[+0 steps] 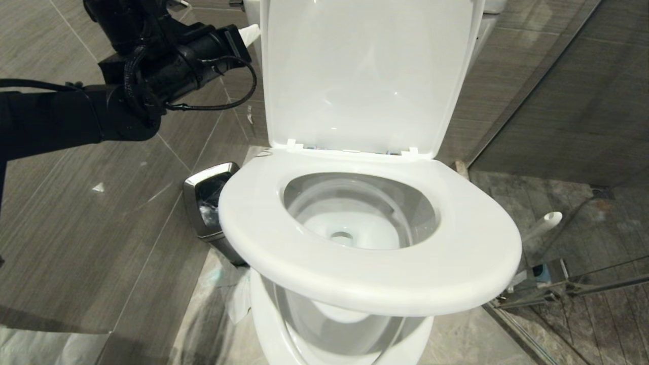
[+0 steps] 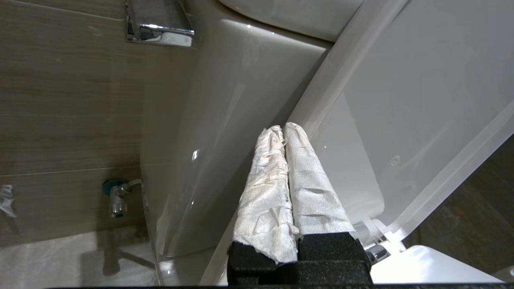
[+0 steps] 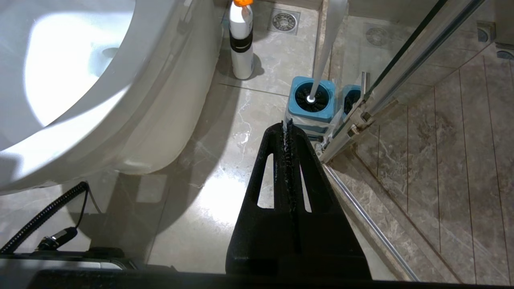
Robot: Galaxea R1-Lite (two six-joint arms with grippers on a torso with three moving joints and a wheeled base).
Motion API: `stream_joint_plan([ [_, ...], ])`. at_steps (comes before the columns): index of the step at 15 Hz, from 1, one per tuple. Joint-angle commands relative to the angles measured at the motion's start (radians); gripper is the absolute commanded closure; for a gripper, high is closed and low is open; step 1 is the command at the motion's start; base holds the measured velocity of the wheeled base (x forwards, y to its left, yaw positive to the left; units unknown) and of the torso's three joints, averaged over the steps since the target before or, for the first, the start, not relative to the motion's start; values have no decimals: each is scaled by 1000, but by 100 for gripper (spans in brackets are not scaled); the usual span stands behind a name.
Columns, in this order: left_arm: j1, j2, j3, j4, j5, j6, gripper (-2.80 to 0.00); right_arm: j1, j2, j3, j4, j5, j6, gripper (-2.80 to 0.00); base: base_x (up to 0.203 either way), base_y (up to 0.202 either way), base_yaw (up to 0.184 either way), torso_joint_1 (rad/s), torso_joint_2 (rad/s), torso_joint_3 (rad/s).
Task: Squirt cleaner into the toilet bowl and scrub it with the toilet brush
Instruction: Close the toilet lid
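Tiled bathroom floor (image 1: 101, 213), toilet bowl (image 1: 355, 218) open, left hand (image 2: 284, 130) closed beside lid (image 1: 365, 76)

**Black arms, one end effector wrapped in white**

The left arm (image 1: 76, 114) is matte black, built of thick rounded segments, with a ribbed black cable sheath along it and a thin black cable (image 1: 230, 83) looping free near the wrist. The left end effector (image 2: 283, 132) has two long fingers bound in creased white wrapping, possibly paper or cloth tape, above blocky, grainy black bases. The right end effector (image 3: 287, 129) is bare black plastic: two tapering fingers with long slot-shaped cut-outs and rough inner edges
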Motion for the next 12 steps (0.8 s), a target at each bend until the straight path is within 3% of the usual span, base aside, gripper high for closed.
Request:
stream_joint_plan([
  [1,10,0,1,6,-9,-3,0,0,0,0,0,0,0,0,0,0,0,0,0,0],
  [8,47,-30,2,95,-237,-28,0,0,0,0,0,0,0,0,0,0,0,0,0,0],
  [10,51,-34,2,97,-281,-61,0,0,0,0,0,0,0,0,0,0,0,0,0,0],
  [12,62,-42,2,95,-283,-70,0,0,0,0,0,0,0,0,0,0,0,0,0,0],
])
